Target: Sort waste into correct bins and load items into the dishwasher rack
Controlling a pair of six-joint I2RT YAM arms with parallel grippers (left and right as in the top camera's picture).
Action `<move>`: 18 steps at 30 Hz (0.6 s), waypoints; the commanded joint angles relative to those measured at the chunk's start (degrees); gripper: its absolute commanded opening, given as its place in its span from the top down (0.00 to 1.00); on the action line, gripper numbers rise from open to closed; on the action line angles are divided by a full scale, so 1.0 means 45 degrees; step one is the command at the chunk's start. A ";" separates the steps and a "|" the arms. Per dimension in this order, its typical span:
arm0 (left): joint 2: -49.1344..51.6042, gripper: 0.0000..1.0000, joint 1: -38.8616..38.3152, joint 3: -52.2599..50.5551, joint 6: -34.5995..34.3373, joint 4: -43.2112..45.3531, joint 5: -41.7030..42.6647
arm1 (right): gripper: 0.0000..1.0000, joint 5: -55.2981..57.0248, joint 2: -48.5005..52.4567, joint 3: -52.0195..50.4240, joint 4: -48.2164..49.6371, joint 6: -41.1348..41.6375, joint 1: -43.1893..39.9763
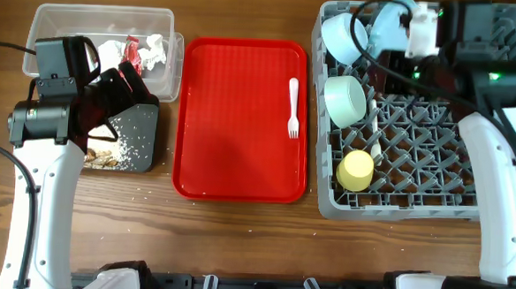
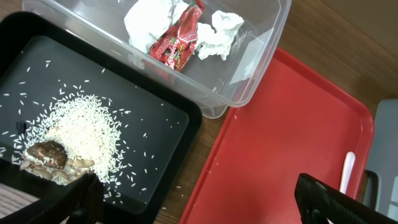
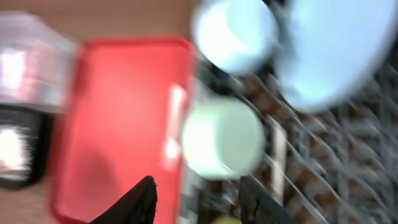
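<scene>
though not yet racked, lies flat by the right edge of the red tray (image 1: pixel 239 161): white fork (image 1: pixel 293 106), exposed for a top pinch. right of that tray, pale blue bowl (image 1: pixel 339 35), mint bowl (image 1: pixel 344 99), yellow cup (image 1: pixel 356 170) propped among pegs of the dishwasher rack (image 1: pixel 414 206). left gripper (image 2: pixel 205 208) spread wide, empty, just left of the tray; right gripper (image 3: pixel 199 202) parted, seemingly empty, above the rack.

A robot lab with kitchen props: wooden desk (image 1: pixel 235 241), dishwasher rack (image 1: pixel 405 208) at 3 o'clock, red tray (image 1: pixel 242 117) at centre.
</scene>
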 commanded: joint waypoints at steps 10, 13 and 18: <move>0.0005 0.00 0.0083 0.0146 0.0068 0.0029 -0.0121 | 0.44 0.1676 0.1637 0.0306 0.2157 0.2098 0.4532; 0.0000 0.00 0.0083 0.0146 0.0068 0.0029 -0.0121 | 0.43 0.1666 0.2710 0.0311 0.2234 0.2098 0.4959; 0.0005 0.00 0.0083 0.0146 0.0068 0.0029 -0.0121 | 0.40 0.1753 0.4133 0.0316 0.2341 0.1753 0.5255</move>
